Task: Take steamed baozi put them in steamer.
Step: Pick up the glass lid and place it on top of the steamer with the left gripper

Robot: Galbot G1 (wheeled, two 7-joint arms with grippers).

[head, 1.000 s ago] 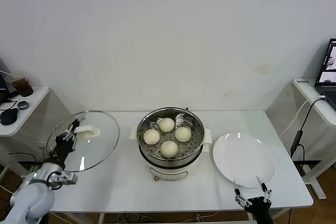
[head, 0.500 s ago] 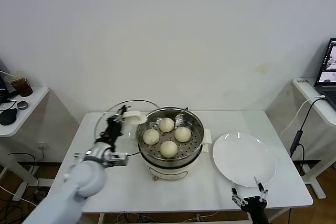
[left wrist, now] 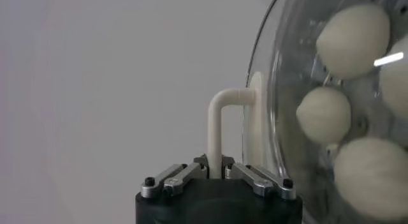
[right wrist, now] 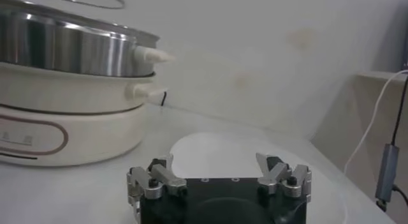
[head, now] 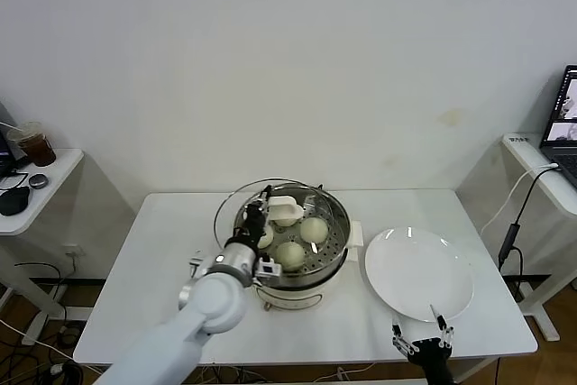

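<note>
The steamer (head: 335, 252) stands mid-table on its cream base (head: 297, 297). Baozi (head: 313, 228) lie on its perforated tray; three show plainly and a fourth is partly hidden behind my left gripper. My left gripper (head: 259, 214) is shut on the white handle (head: 281, 205) of the glass lid (head: 236, 197), held tilted over the pot's left side. In the left wrist view the gripper (left wrist: 215, 170) clamps the handle (left wrist: 215, 129), and baozi (left wrist: 324, 113) show through the lid (left wrist: 280, 66). My right gripper (head: 422, 346) is open and empty at the table's front right edge.
An empty white plate (head: 419, 272) lies right of the steamer and also shows in the right wrist view (right wrist: 242, 152) ahead of the right gripper (right wrist: 220, 177). A side table with a cup (head: 36, 144) stands far left. A laptop (head: 563, 110) and a cable are far right.
My left arm has carried the glass lid from the table's left side rightward to over the steamer. The right gripper has sunk slightly at the front edge.
</note>
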